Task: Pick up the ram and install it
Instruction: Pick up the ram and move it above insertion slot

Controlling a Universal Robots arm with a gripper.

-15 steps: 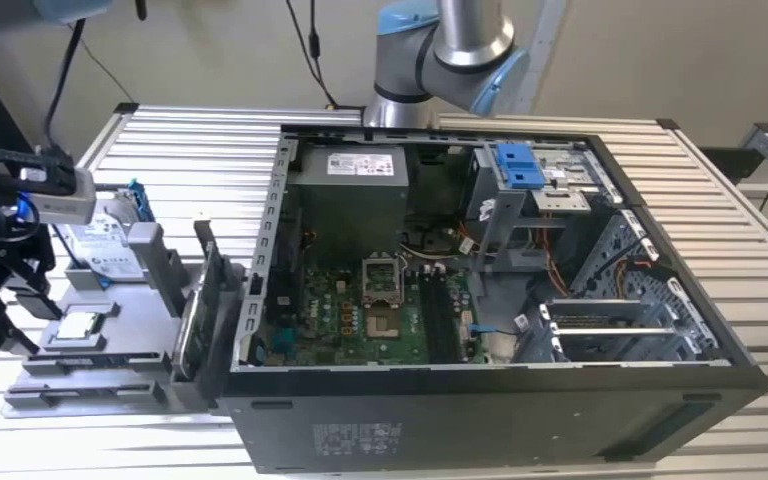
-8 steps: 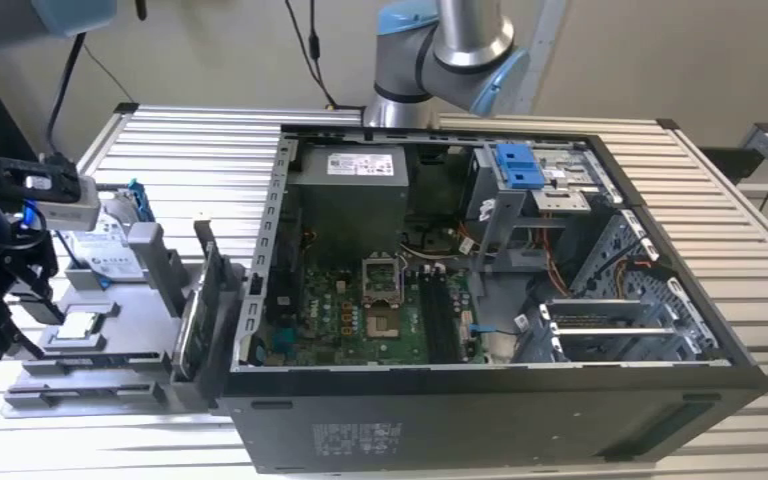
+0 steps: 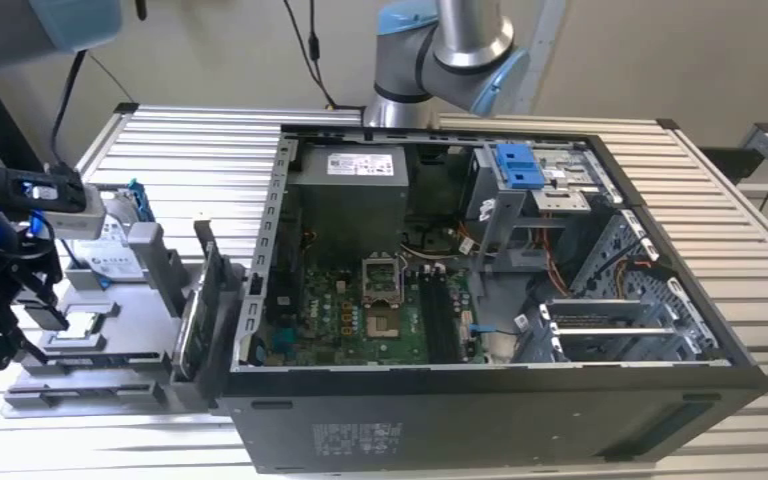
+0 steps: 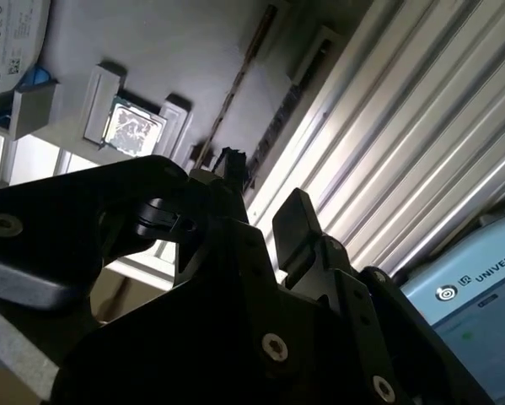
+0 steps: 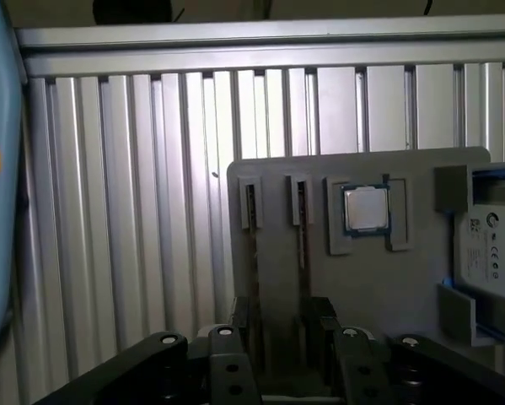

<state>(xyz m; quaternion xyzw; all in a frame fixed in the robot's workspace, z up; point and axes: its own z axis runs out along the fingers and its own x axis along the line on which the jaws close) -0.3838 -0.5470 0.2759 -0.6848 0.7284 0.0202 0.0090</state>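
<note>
Slatted surface (image 3: 704,230) carries an open computer case (image 3: 491,410) in the exterior view. Second wrist view: the pincer (image 4: 262,186) stands apart, empty. First wrist view: the ram (image 5: 301,240) stands slotted at the gray holder's (image 5: 404,287) edge, ungrasped, not installed.

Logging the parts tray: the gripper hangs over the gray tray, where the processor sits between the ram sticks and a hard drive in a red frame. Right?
No: the first wrist view shows the hard drive in a blue frame, not red. The rest holds: the gripper hangs over the gray tray, and the processor sits between the ram sticks and that drive.
</note>
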